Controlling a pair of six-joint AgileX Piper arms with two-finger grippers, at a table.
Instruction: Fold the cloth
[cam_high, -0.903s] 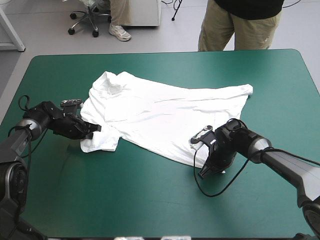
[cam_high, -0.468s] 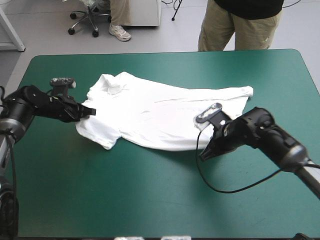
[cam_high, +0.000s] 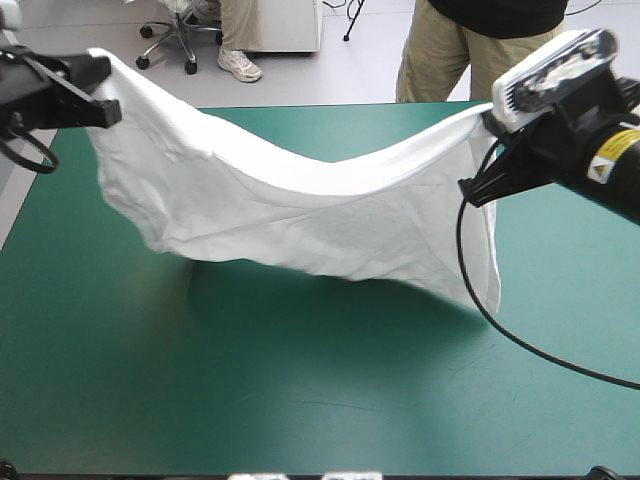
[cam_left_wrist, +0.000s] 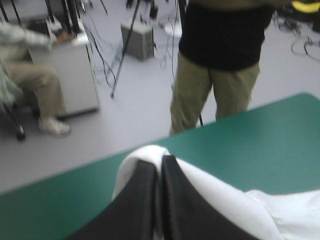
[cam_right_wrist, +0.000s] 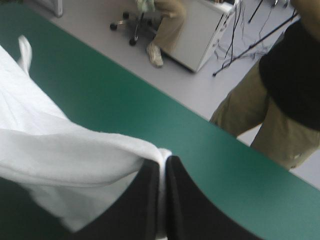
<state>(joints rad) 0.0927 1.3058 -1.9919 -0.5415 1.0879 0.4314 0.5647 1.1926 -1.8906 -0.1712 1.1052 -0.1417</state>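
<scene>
T-shirt (cam_high: 300, 205) sagging over table (cam_high: 300, 390), ends nipped in left pincer (cam_left_wrist: 161, 159), right pincer (cam_right_wrist: 164, 160)

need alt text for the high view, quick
A white T-shirt hangs stretched in the air between two raised grippers, sagging in the middle over the teal-green table. The left gripper and right gripper are each shut on one end.

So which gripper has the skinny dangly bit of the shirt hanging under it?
The right gripper: a narrow strip of the T-shirt hangs below it toward the table, while by the left gripper the cloth spreads wide.
</scene>
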